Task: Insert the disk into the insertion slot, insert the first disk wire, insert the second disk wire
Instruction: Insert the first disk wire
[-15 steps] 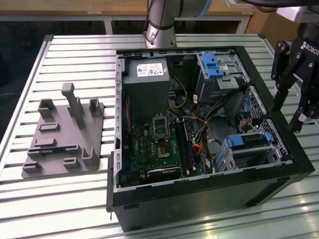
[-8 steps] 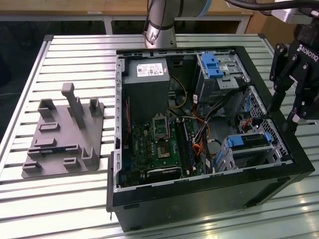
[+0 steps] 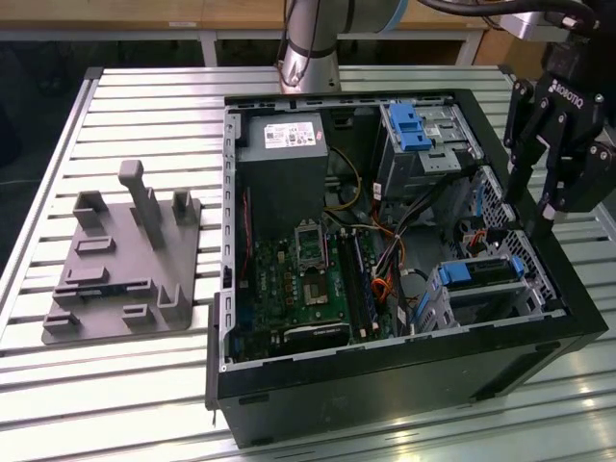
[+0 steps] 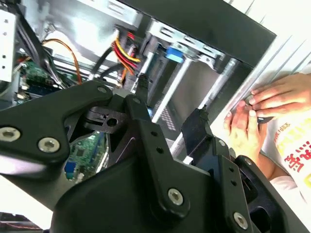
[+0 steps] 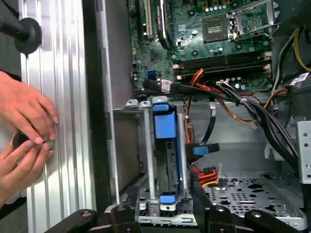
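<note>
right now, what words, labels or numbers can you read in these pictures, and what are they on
Nothing reads clearly enough to quote.
White label on the power supply: print too small to read.
White lettering on the body of the pincer: too small to read reliably.
Red print on the person's white garment: cut off at the edge, unreadable.
Markings on the motherboard: too small to read.

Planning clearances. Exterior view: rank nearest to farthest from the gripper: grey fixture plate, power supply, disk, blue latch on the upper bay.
From the gripper, on the exterior view's right:
1. disk, in its cage, closest.
2. blue latch, on the upper bay.
3. power supply, across the case.
4. grey fixture plate, outside the case, the exterior view's left.
</note>
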`<action>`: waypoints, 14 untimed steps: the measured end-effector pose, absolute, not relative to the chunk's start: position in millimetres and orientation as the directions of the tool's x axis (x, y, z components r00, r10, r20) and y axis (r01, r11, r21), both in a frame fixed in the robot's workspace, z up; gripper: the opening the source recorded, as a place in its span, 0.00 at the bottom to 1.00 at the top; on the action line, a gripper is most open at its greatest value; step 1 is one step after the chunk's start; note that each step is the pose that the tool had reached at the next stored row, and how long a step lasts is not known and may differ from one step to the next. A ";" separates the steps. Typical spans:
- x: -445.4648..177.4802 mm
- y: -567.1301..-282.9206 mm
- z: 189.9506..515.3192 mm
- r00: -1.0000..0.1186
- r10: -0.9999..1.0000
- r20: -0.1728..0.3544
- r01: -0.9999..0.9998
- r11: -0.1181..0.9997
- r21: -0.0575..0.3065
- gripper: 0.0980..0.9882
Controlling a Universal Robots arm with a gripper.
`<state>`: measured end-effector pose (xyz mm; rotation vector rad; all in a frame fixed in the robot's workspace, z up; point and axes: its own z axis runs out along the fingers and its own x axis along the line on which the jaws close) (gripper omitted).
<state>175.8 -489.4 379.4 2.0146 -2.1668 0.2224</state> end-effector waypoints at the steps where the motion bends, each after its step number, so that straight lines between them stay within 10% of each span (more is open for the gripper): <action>1: 175.8 -486.3 377.5 -0.069 -0.971 0.228 -0.997 0.073 0.009 0.52; 10: 175.9 -478.9 361.4 -0.040 -0.973 0.229 -0.999 0.043 0.009 0.50; 14: 175.9 -478.9 356.6 -0.035 -0.973 0.229 -0.999 0.038 0.009 0.29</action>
